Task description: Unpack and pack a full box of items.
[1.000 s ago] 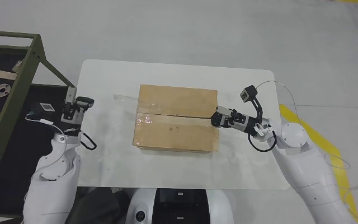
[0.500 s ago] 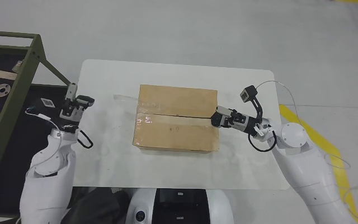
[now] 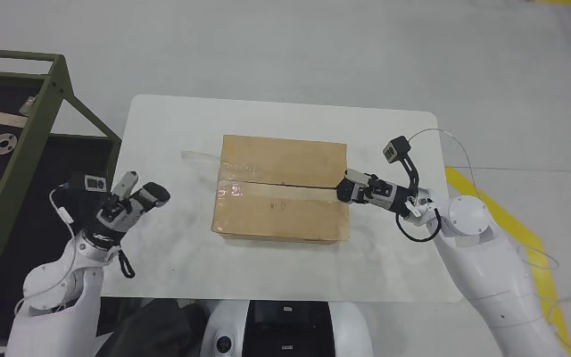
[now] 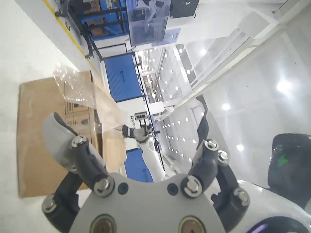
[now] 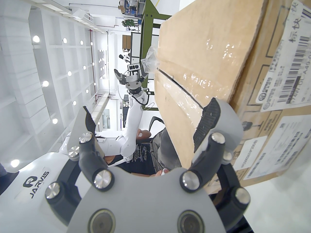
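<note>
There is one cardboard box (image 3: 281, 187) in the middle of the one white table (image 3: 393, 259). Its two top flaps are shut and meet in a single seam running left to right. My right pincer (image 3: 343, 189) sits at the right end of that seam, spread wide with nothing in it. One finger (image 5: 216, 122) lies over the box's top edge and the other hangs in the air beside it; I can't tell whether the pad actually touches the cardboard. My left pincer (image 3: 147, 187) is over the left edge of the table, well apart from the box, also spread wide and empty. One loose strip of clear tape (image 4: 80, 90) stands off the left end of the box. On the right end wall I count at least three white printed labels (image 5: 284, 83).
</note>
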